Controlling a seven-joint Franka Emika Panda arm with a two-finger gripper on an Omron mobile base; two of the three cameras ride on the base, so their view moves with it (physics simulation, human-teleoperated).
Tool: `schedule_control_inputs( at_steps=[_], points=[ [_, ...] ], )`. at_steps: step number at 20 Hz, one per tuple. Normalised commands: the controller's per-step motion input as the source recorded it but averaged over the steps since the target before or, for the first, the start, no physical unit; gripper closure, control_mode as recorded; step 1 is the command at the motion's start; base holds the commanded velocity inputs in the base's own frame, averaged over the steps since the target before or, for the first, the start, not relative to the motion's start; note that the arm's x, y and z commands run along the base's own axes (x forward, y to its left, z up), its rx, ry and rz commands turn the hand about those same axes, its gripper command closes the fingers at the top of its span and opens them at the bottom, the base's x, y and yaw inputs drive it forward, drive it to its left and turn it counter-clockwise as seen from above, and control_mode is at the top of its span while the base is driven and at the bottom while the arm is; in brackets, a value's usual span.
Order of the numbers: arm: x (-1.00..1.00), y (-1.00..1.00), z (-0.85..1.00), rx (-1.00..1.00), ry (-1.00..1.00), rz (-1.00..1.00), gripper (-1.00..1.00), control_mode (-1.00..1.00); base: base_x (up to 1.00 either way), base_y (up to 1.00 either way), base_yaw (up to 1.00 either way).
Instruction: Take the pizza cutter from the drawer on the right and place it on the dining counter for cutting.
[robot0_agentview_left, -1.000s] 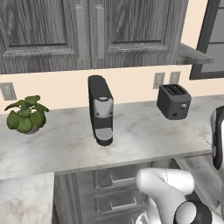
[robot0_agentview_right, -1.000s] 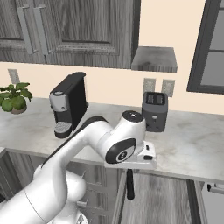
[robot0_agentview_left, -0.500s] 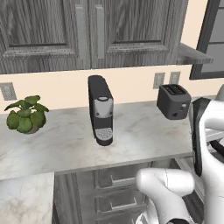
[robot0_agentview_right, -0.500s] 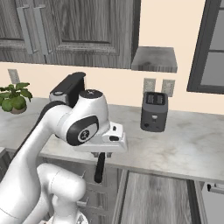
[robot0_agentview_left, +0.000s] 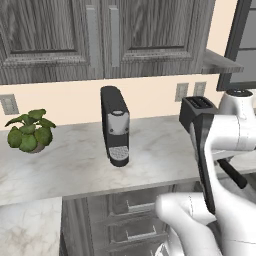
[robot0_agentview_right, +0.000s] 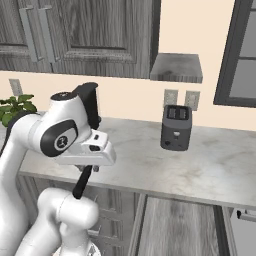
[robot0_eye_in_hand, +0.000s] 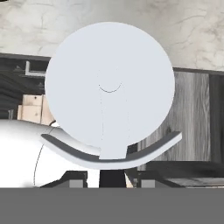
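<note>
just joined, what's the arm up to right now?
The white arm is carrying the pizza cutter. Its tool is shut on the cutter, whose black handle hangs down below the hand in the right base view, while the round wheel faces the hand camera. The arm is in front of the marble worktop, which holds a toaster, a coffee machine and a potted plant. The cutter has not been set down yet.
</note>
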Motion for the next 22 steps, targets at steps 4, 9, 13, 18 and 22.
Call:
schedule_control_inputs(
  at_steps=[4,9,13,18,22],
  points=[
    [0.0,0.35,0.14,0.0,0.0,-0.12,1.0,-1.0,0.0,0.0,0.0],
    [0.0,0.06,0.07,0.0,0.01,-0.12,1.0,-1.0,0.0,0.0,0.0],
    [0.0,0.0,0.0,0.0,0.0,-0.01,1.0,-1.0,0.0,0.0,0.0],
    [0.0,0.0,0.0,0.0,0.0,0.0,1.0,-1.0,0.0,0.0,0.0],
    [-0.01,0.0,0.0,0.0,0.0,0.0,1.0,1.0,-0.06,0.0,0.0]
  ],
)
